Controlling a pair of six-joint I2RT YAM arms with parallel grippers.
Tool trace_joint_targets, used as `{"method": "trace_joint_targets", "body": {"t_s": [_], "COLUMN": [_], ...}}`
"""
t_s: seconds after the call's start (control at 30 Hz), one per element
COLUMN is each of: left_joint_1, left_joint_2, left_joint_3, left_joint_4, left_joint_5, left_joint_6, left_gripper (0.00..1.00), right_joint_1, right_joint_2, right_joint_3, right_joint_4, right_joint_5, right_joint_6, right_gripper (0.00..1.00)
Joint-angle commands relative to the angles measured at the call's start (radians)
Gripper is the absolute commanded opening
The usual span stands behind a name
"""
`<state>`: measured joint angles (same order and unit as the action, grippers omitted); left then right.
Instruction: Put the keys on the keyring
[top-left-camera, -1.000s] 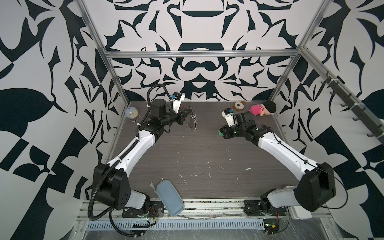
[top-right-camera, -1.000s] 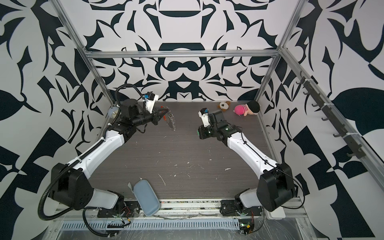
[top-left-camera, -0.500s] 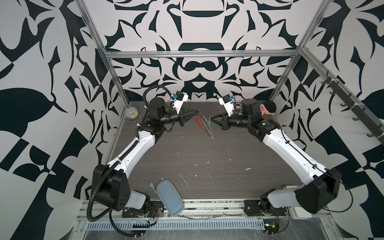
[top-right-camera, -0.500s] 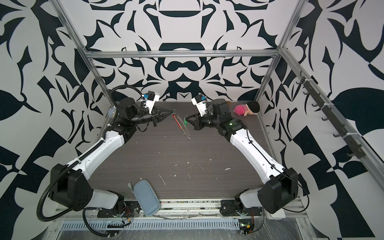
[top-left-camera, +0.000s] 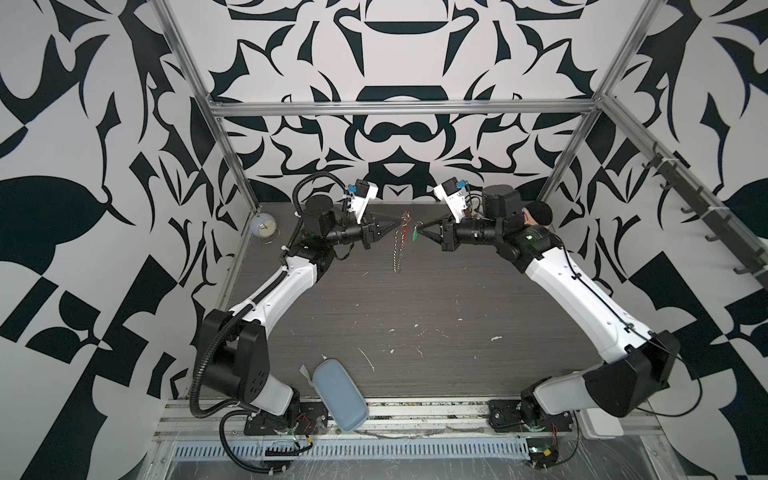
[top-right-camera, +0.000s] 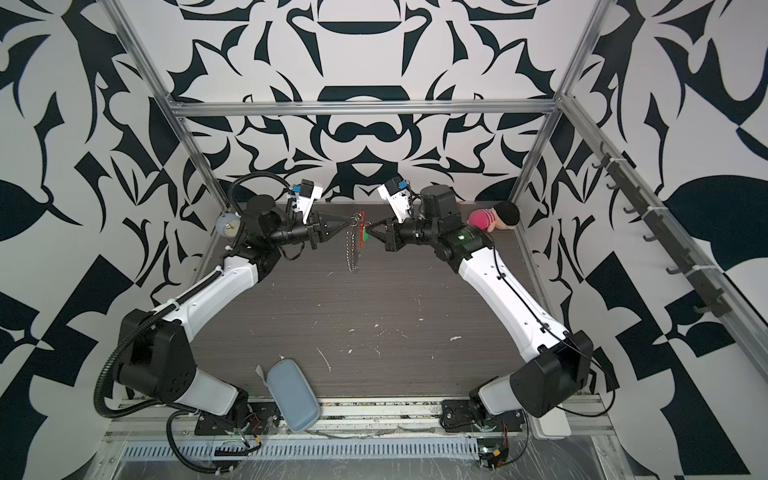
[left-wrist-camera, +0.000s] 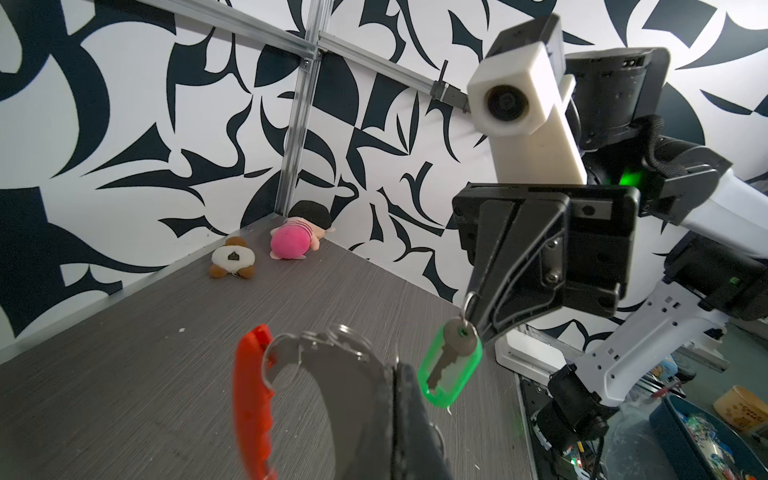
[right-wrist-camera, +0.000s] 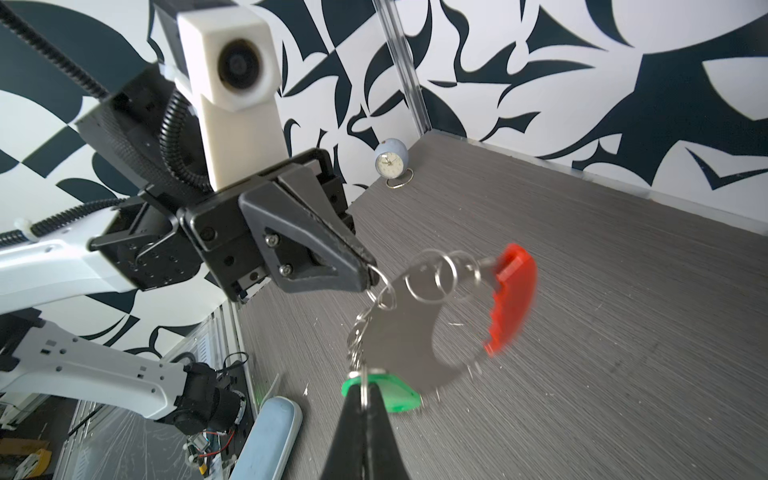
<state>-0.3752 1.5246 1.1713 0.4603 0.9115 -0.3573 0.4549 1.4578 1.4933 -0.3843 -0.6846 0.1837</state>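
Observation:
Both arms are raised near the back of the table, tips facing each other. My left gripper (top-left-camera: 394, 225) (top-right-camera: 344, 225) (left-wrist-camera: 397, 368) is shut on the metal loop of the keyring (top-left-camera: 400, 249) (top-right-camera: 352, 251). The loop's red bar (left-wrist-camera: 251, 399) (right-wrist-camera: 511, 291) and several small silver rings hang in the air, blurred. My right gripper (top-left-camera: 419, 227) (top-right-camera: 368, 227) (right-wrist-camera: 363, 388) is shut on the small ring of the keys (top-left-camera: 414, 233) (left-wrist-camera: 451, 365), a silver key on a green tag (right-wrist-camera: 395, 395) that dangles just beside the loop. The two gripper tips are a short gap apart.
A pale blue alarm clock (top-left-camera: 263, 226) stands in the back left corner. A pink plush (top-right-camera: 494, 218) and a brown-and-white plush (left-wrist-camera: 232, 257) lie in the back right corner. A blue-grey case (top-left-camera: 340, 395) overhangs the front edge. A hook rail (top-left-camera: 706, 216) runs along the right wall.
My right gripper has lifted off the table with the keys and swung toward the middle. My left gripper has carried the keyring rightward, so the two tips now nearly meet.

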Motion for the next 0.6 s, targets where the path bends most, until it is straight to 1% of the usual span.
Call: {"method": "trace_joint_targets", "body": {"t_s": [0.0,0.2,0.57], "left_joint_1": [-0.002,-0.002,-0.002], "left_joint_2": [0.001,0.004,0.016], "left_joint_3": [0.030,0.031,0.031], "left_joint_4": [0.059,0.051,0.048], "left_joint_5": [0.003,0.004,0.008], "left_joint_6": [-0.026,-0.026,-0.032], "left_gripper": [0.00,0.00,0.00], "right_joint_1": [0.023,0.052,0.067], "right_joint_2": [0.021,0.080,0.119], "right_joint_3": [0.089,0.164,0.217], "right_joint_4": [-0.058,-0.092,-0.106], "right_joint_5": [0.035,0.080,0.168], "right_joint_6": [-0.048,-0.056,-0.026], "right_gripper": [0.00,0.00,0.00]}}
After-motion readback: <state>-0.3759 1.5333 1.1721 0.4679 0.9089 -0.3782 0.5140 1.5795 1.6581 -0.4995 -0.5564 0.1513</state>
